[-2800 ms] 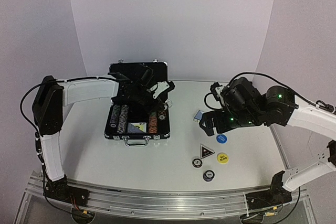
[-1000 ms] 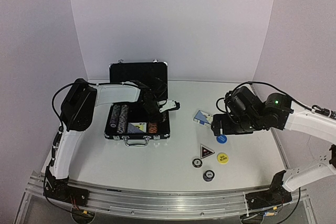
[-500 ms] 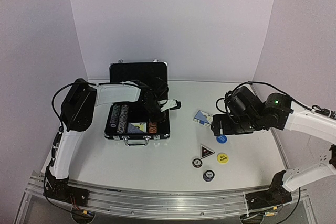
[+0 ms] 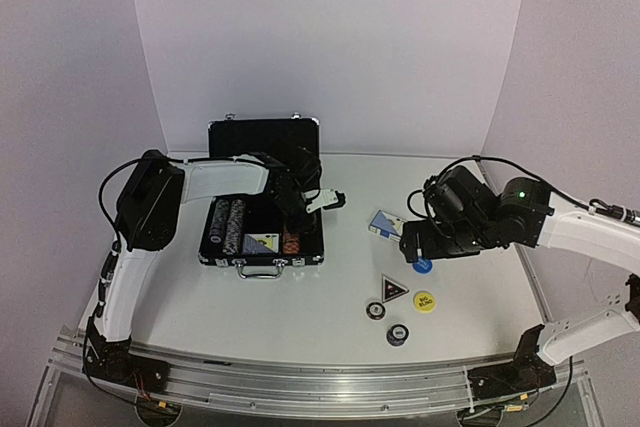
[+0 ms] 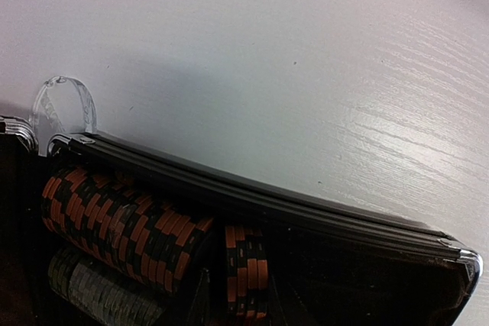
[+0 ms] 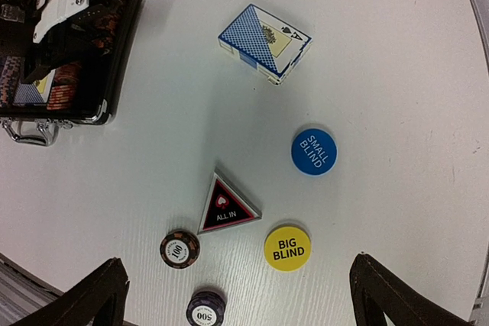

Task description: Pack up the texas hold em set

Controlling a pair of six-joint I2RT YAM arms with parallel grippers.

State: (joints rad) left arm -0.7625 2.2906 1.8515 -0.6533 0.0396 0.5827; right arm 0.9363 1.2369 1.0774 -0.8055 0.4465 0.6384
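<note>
– Since the black case (image 4: 262, 139) sits open on the left side of the bench (image 4: 300, 307), what is in it?
– Rows of striped chips (image 4: 228, 227), too many to count, and one card deck (image 4: 262, 242). The left pincer (image 4: 298, 215) hangs over the right end of the case. It is slightly open.
– How many things lie outside?
– One blue deck (image 6: 264, 42), off to the right of the case. Near it are one blue button (image 6: 313, 151), one yellow button (image 6: 287, 247) and one black triangle (image 6: 227, 205). Then there are two loose chips (image 6: 179, 249), near each other but not touching, closest to the arms.
– And the right pincer (image 6: 244, 288)?
– It is wide open and holds nothing, up above the buttons.
– Did anything change from a moment ago?
– The right arm slid a little down and to the right, away from the blue deck. The left arm came down toward the case, and all the loose things stayed where they were.
</note>
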